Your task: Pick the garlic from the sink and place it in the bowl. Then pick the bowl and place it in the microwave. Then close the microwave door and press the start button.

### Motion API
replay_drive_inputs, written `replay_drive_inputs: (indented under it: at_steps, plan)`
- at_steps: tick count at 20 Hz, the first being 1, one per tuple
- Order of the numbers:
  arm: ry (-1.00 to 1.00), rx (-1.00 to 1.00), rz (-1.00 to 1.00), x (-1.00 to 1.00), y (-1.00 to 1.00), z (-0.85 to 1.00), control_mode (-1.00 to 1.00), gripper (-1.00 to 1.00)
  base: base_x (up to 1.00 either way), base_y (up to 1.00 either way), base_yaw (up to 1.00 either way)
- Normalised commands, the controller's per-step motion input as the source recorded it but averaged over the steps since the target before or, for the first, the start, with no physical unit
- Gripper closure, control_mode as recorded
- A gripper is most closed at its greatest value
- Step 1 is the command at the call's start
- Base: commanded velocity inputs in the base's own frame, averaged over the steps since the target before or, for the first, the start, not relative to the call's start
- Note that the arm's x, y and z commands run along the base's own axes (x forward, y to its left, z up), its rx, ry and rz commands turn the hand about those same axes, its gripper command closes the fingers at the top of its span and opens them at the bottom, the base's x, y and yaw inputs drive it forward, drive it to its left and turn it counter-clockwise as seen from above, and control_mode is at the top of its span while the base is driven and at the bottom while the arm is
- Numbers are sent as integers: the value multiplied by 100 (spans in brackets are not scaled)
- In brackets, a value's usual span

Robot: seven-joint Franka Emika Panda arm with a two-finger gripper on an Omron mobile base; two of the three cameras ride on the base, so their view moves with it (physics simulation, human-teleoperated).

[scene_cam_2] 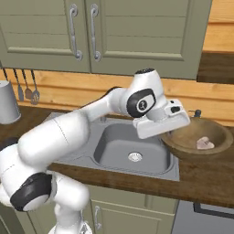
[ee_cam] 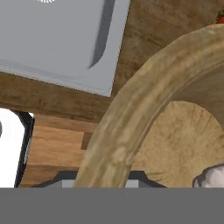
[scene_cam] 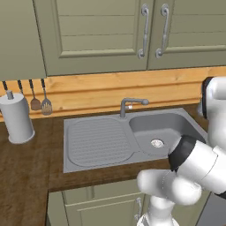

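Pale green cabinet doors (scene_cam: 101, 35) along the top, with grey bar handles, above a band of light wood wall (scene_cam: 110, 90). Below, a dark brown wooden counter (scene_cam: 26, 176) running across both base views.

Set into the counter, the sink (scene_cam: 95, 143): grey steel, ribbed draining board on the left, one rectangular basin (scene_cam_2: 130, 148) on the right with a round drain, curved faucet (scene_cam: 130, 105) at the back edge. Nothing seen lying in the basin.

White arm (scene_cam_2: 59, 137) reaching from the lower left of the right base view, over the basin, toward the right. Hand tilted down at the near left rim of the bowl.

On the counter just to the right of the sink, the bowl (scene_cam_2: 183, 141): wide, round, light-brown wood, upright. In the hand view, its thick rim (ee_cam: 131, 127) curving very close in front of the camera, with a corner of the sink behind.

Grey cylindrical holder (scene_cam: 16, 118) at the far left of the counter, with some utensils (scene_cam: 40, 103) hanging on the wall beside it.

Gripper (scene_cam_2: 170, 132) right at the bowl rim; fingers hidden behind the hand and the rim, so impossible to tell whether grasping the rim or released.

Inside the bowl, toward its right side, the garlic (scene_cam_2: 205, 144): small, off-white and slightly pink, resting on the bowl floor, apart from the gripper.
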Motion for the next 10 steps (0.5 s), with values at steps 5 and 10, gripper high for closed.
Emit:
replay_drive_inputs:
  at_steps: [5, 10]
  plan:
    - [5, 5, 25, -75, 100, 47, -100, 100, 0, 0, 0]
    - [0, 0, 30, -43, 100, 38, -100, 100, 0, 0, 0]
